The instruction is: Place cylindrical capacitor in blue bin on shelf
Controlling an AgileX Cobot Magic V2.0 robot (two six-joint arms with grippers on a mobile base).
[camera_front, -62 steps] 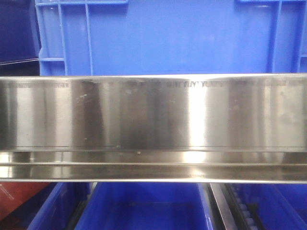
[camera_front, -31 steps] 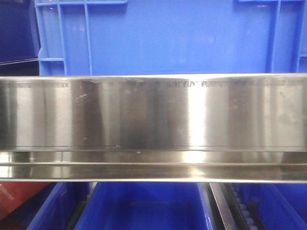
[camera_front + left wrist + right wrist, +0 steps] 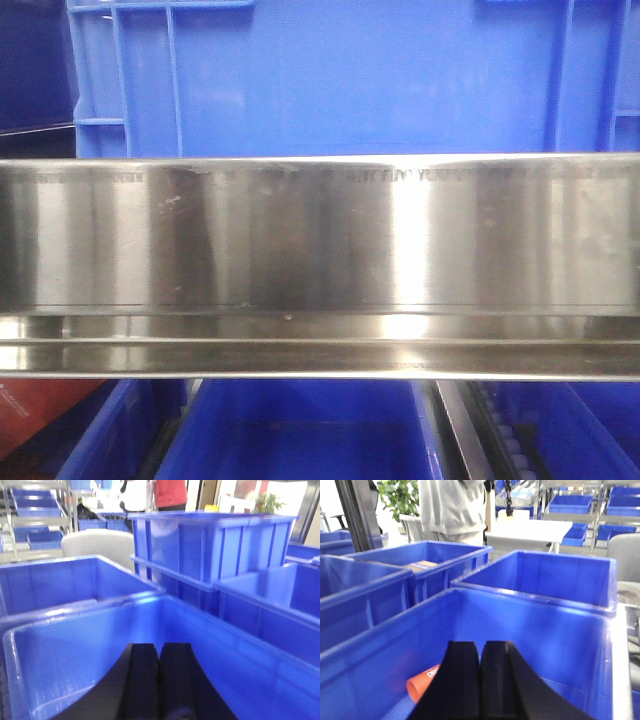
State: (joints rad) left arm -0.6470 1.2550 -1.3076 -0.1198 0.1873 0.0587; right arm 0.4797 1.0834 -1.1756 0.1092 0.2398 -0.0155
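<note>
Shelf (image 3: 320, 240): brushed-steel front beam spanning the front view, blue bins above and below. Blue bin (image 3: 570, 630): beneath the right gripper (image 3: 481, 680), jaws pressed together, empty. Left gripper (image 3: 159, 680): likewise closed over another bin. Orange cylindrical capacitor (image 3: 422, 682): lying inside the blue bin, just left of the right gripper.

orange cylinder (image 3: 422, 684): white print seen, possibly digits, too blurred to be read | elsewhere: no legible text found
</note>
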